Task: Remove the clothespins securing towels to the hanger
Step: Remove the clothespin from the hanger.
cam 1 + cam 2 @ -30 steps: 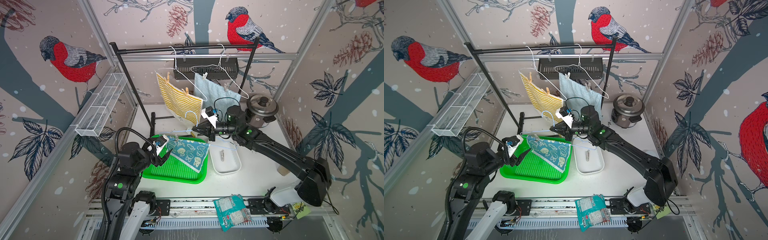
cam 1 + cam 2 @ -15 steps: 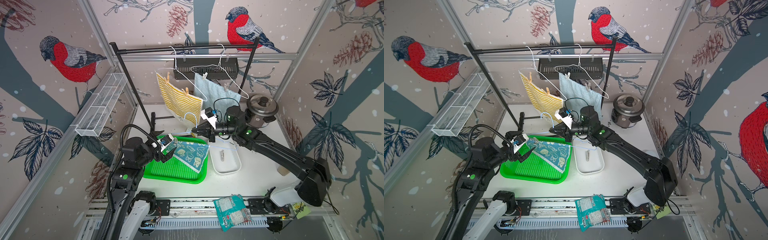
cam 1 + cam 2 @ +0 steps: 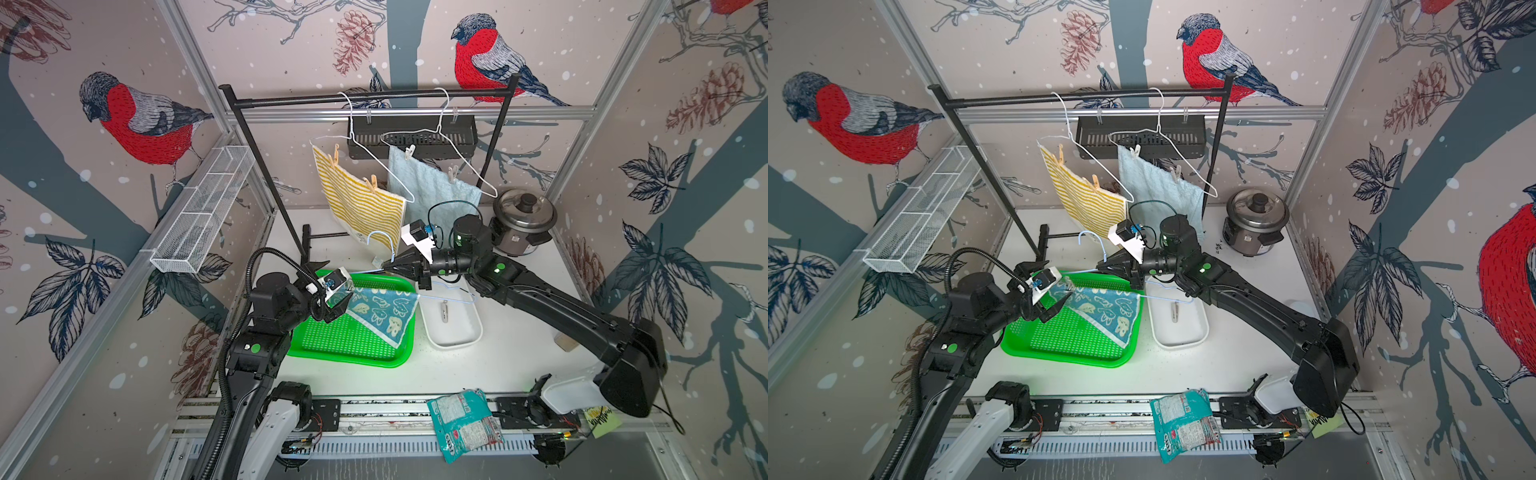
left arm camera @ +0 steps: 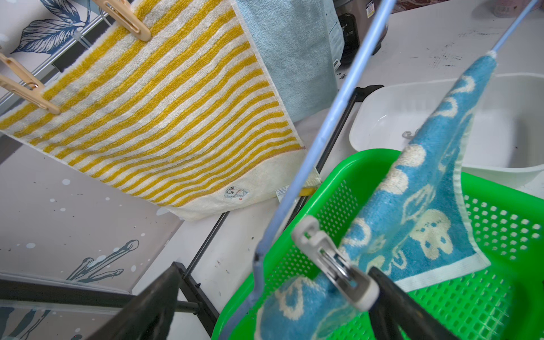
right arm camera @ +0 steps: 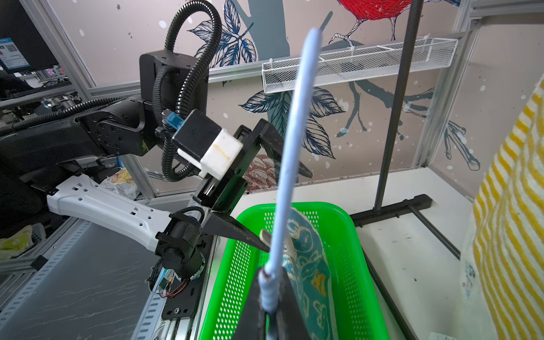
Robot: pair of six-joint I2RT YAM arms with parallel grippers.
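White tabletop (image 3: 511, 365), bird-print walls (image 3: 286, 54)

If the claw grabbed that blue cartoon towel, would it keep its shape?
Probably not: the blue towel sags in folds below the hanger, so it looks floppy. Likely light: one small clothespin pins its corner up. Its terry looks grippy, not slippery.

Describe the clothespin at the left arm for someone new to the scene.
Over the green tray, the right gripper holds a light-blue hanger with a teal cartoon towel clipped to it. The clothespin sits at that towel's corner, between the left gripper's open fingers. It is pale grey plastic and the only one over the tray; the tan plastic ones hang on the striped towel.
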